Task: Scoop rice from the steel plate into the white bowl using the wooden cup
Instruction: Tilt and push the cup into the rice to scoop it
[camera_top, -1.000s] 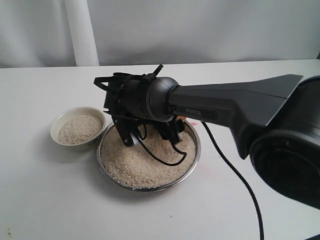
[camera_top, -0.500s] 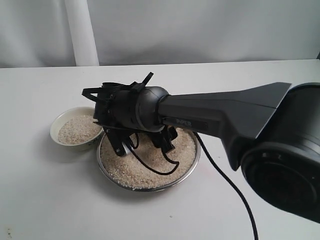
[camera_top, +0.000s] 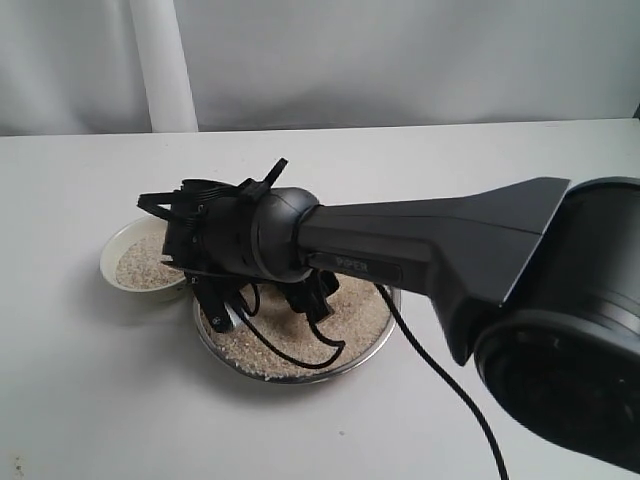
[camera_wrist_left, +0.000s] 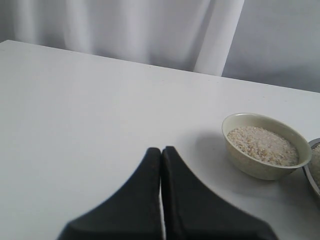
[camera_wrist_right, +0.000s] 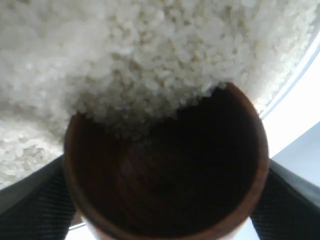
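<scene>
- Steel plate (camera_top: 300, 373) sits mid-surface, filled almost to its thin rim with rice (camera_top: 352, 306).
- White bowl (camera_top: 113, 257) stands just beside the plate's rim at 10 o'clock. I cannot tell whether the two touch. It also holds rice, lying below its lip.
- Right fingers (camera_wrist_right: 33, 206) clamp the wooden cup (camera_wrist_right: 165, 175) from two opposite sides, one on each flank.
- In the exterior view the right arm's wrist hangs over the far part of the plate and hides the cup there.
- In the right wrist view the cup's mouth faces the heap. Grains lie against one stretch of its lip and the dark inside shows bare wood. The plate's bright edge runs close past the cup on one side.
- Left fingers (camera_wrist_left: 141, 200) are pressed together tip to tip with nothing between them. They are above bare surface (camera_top: 90, 400), well apart from the bowl.
- Bare surface spreads from the plate's 6 o'clock round to 9 o'clock, and beyond 12 o'clock back to the pale backdrop.
- Right arm enters from 3 to 4 o'clock, and a black cable (camera_top: 440, 380) trails off the plate toward 5 o'clock.
- White post (camera_top: 165, 65) rises at the surface's far edge, at 11 o'clock.
</scene>
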